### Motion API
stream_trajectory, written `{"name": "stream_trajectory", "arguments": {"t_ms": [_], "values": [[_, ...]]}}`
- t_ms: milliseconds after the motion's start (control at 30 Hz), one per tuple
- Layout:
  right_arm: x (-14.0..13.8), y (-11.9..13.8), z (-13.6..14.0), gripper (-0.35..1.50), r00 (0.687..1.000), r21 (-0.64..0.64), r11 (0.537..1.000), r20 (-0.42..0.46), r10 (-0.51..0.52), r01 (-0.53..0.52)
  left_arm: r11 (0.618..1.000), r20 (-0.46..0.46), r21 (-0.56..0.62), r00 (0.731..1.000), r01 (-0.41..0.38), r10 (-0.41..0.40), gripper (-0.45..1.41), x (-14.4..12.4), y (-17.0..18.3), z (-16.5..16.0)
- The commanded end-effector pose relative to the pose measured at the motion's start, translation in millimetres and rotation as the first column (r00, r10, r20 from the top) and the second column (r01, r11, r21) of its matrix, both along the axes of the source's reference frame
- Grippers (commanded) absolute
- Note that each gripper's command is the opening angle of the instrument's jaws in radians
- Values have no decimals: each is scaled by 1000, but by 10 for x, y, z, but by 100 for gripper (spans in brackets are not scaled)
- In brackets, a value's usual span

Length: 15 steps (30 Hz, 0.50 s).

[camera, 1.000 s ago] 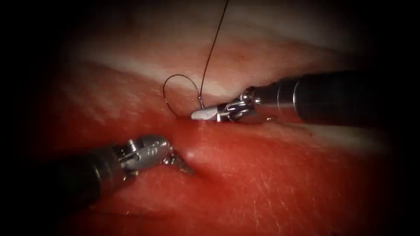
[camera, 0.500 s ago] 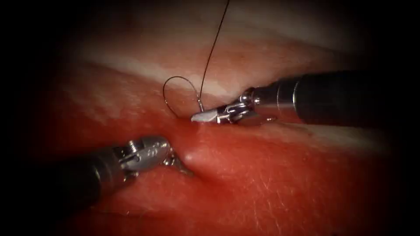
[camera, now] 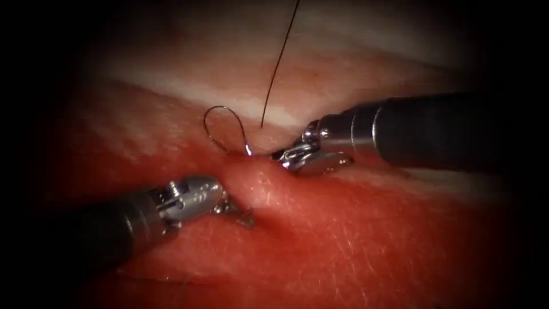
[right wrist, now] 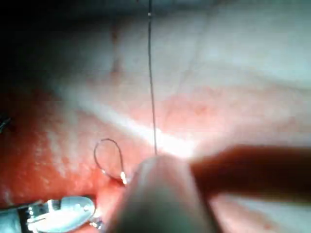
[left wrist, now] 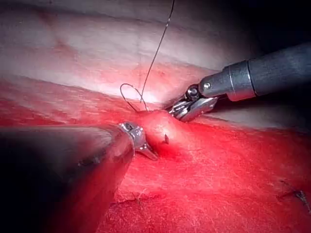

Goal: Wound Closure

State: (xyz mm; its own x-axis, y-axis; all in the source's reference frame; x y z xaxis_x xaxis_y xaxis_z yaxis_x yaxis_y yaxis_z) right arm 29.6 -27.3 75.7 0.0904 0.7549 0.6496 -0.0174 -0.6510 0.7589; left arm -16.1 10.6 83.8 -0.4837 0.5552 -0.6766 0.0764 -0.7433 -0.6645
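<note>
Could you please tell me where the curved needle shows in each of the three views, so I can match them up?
Endoscope view: the needle arcs as a wire-like loop above the tissue, left of the right tool, one end at the raised fold.
Left wrist view: the needle loops between the left tool and the right tool.
Right wrist view: the needle loops beside the thread.
Shared landmark: the thread, hanging down just beside the loop.

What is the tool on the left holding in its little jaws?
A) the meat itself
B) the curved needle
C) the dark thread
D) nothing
A: the left tool has its jaws shut on a raised fold of the tissue; the needle arcs free above it.
</note>
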Motion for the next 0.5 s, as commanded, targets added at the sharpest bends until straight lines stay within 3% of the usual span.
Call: {"name": "stream_trajectory", "arguments": {"t_ms": [33, 167, 233, 267, 300, 333, 400, 433, 467, 500], "values": [[9, 1, 5, -35, 1000, -2, 1000, -2, -1, 1, 1000, 1, -1, 1000, -1, 1, -45, -4, 1, 6], [8, 4, 4, -35, 1000, 1, 1000, -10, 13, -13, 1000, -1, -1, 1000, -3, 3, -45, -4, 1, 5], [6, 12, 4, -35, 997, -59, 996, -17, 71, -72, 1000, -1, -1, 1000, -3, 3, -45, -4, 1, 4], [5, 16, 5, -13, 995, -96, 991, -26, 91, -94, 1000, -1, -1, 1000, -3, 3, -45, -3, 1, 4], [1, 25, 9, 37, 993, -219, 969, -45, 108, -115, 1000, -1, 0, 1000, -3, 3, -45, -3, 0, 3], [1, 25, 9, 37, 993, -219, 969, -45, 108, -115, 1000, -1, 0, 1000, -3, 3, -45, -3, 0, 3], [-6, 35, 18, 81, 992, -377, 918, -60, 108, -123, 1000, -1, 1, 1000, -4, 4, -45, -3, -1, -1], [-6, 35, 18, 81, 992, -377, 918, -60, 108, -123, 1000, -1, 1, 1000, -4, 4, -45, -3, -1, -1], [-10, 42, 25, 93, 992, -467, 875, -68, 108, -127, 1000, -1, 2, 1000, -4, 4, -45, -1, -1, -4], [-10, 42, 25, 93, 992, -467, 875, -68, 108, -127, 1000, -1, 2, 1000, -4, 4, -45, -1, -1, -4]]}}
